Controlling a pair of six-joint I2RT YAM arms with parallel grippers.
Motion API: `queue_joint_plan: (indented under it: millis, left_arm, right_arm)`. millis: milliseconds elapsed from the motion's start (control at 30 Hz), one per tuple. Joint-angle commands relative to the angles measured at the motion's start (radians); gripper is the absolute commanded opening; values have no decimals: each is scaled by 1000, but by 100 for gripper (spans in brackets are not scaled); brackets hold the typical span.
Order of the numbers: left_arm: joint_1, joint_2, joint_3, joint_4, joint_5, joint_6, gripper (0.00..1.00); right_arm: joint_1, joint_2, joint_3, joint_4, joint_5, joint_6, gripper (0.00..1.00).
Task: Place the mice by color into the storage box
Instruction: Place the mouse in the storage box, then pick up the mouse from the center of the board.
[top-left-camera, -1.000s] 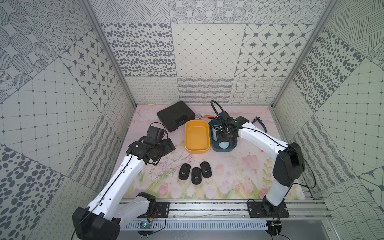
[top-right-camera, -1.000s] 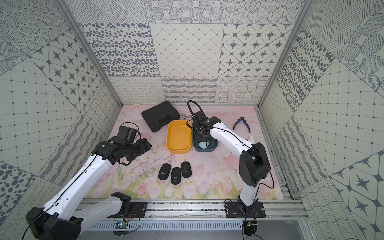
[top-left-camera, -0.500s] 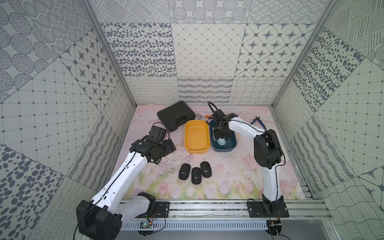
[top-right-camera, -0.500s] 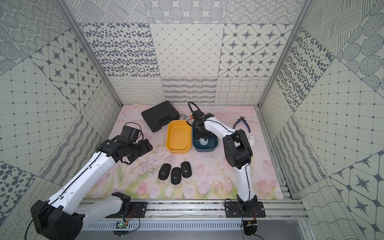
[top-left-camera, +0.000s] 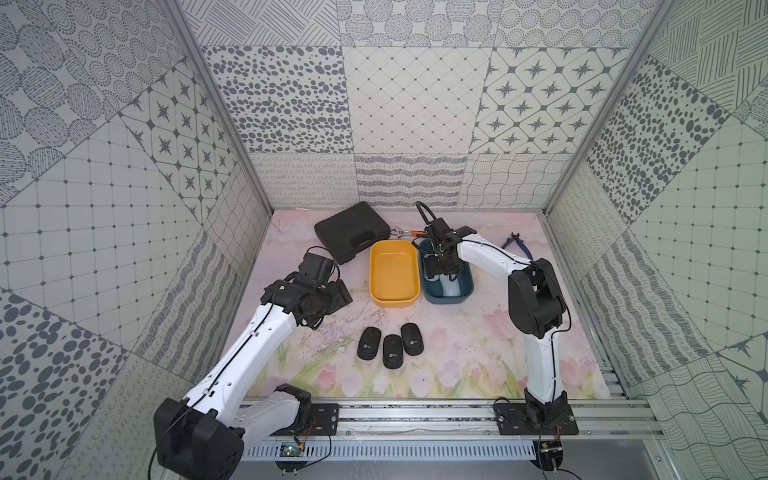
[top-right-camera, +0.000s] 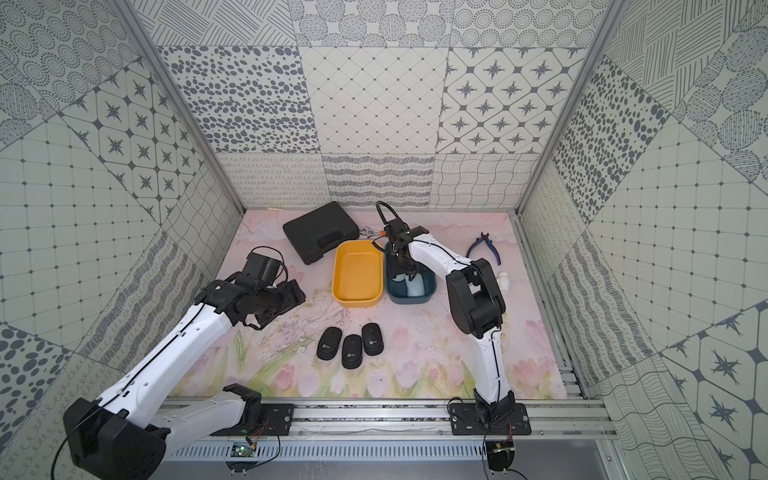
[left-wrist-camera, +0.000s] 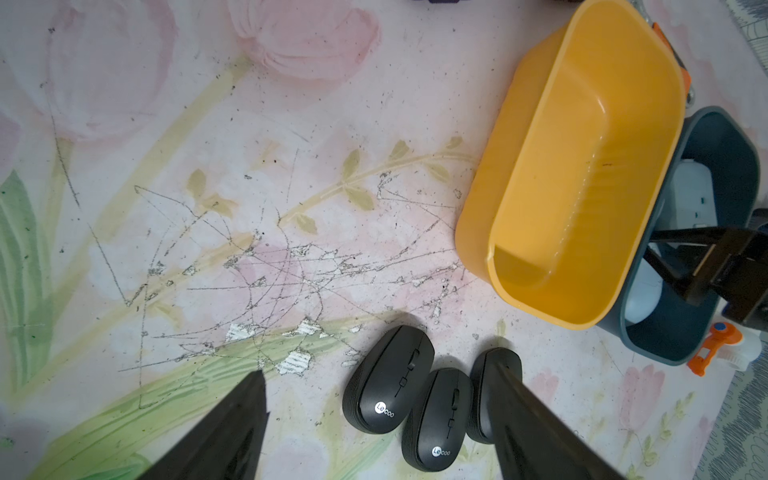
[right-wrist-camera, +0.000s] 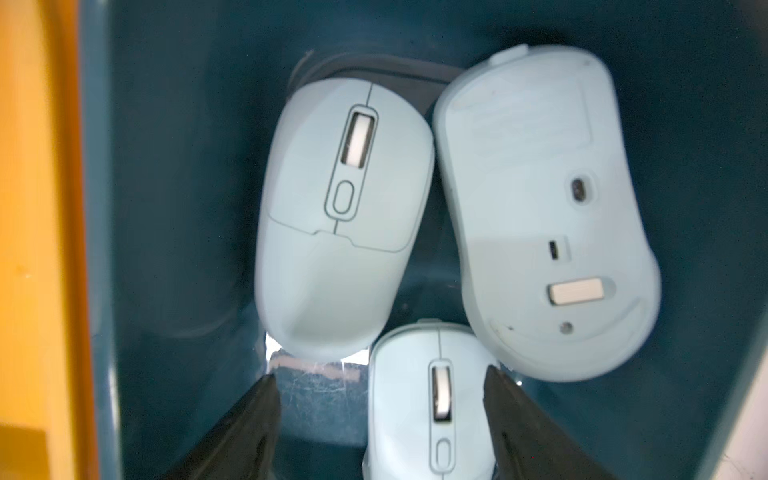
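Three black mice (top-left-camera: 368, 343) (top-left-camera: 392, 351) (top-left-camera: 412, 339) lie side by side on the flowered mat, in front of the boxes. The left wrist view shows two fully (left-wrist-camera: 388, 380) (left-wrist-camera: 438, 419); a finger half hides the third (left-wrist-camera: 482, 374). Three pale blue mice lie in the dark teal storage box (top-left-camera: 469, 282): one upright (right-wrist-camera: 345, 220), one belly up (right-wrist-camera: 544, 216), one (right-wrist-camera: 432, 407) between the fingers of my right gripper (right-wrist-camera: 380, 374). That gripper (top-left-camera: 442, 270) is open inside the box and grips nothing. My left gripper (top-left-camera: 332, 297) (left-wrist-camera: 378, 365) hangs open and empty above the mat.
An empty yellow box (top-left-camera: 372, 270) stands against the teal one. Behind them lie a black case (top-left-camera: 351, 230) and an orange-handled tool (top-left-camera: 405, 235). Blue-handled pliers (top-left-camera: 517, 245) lie at the back right. A small white item (top-right-camera: 503, 277) sits near the right wall.
My right gripper's jaws have opened over the teal box and let go of a pale blue mouse. The right arm's elbow has swung. The left arm has barely moved.
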Motion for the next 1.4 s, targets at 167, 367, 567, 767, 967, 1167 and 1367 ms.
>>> queue_joint_plan:
  millis: [167, 367, 567, 767, 967, 1167, 1367]
  left_arm:
    - [-3, -34, -15, 11, -1, -2, 86]
    - [-2, -61, -28, 6, -7, -7, 86]
    - [-2, -87, -43, 0, -2, 0, 86]
    - [-1, -126, -53, -30, -27, 6, 86]
    - [-3, -124, -68, -36, -29, 10, 87]
    - [-2, -124, -69, -37, -34, 7, 87]
    - [-3, -124, -72, -38, -35, 5, 87]
  right_arm:
    - [58, -293, -167, 13, -63, 96, 82]
    - [276, -365, -313, -13, -29, 303, 81]
    - [423, -271, -279, -59, 22, 397, 82]
    - [451, -263, -346, -32, -27, 445, 85]
    - [476, -256, -394, 29, -88, 467, 84]
    - [506, -234, -418, 59, -99, 474, 84]
    - [505, -204, -412, 63, -82, 471, 84]
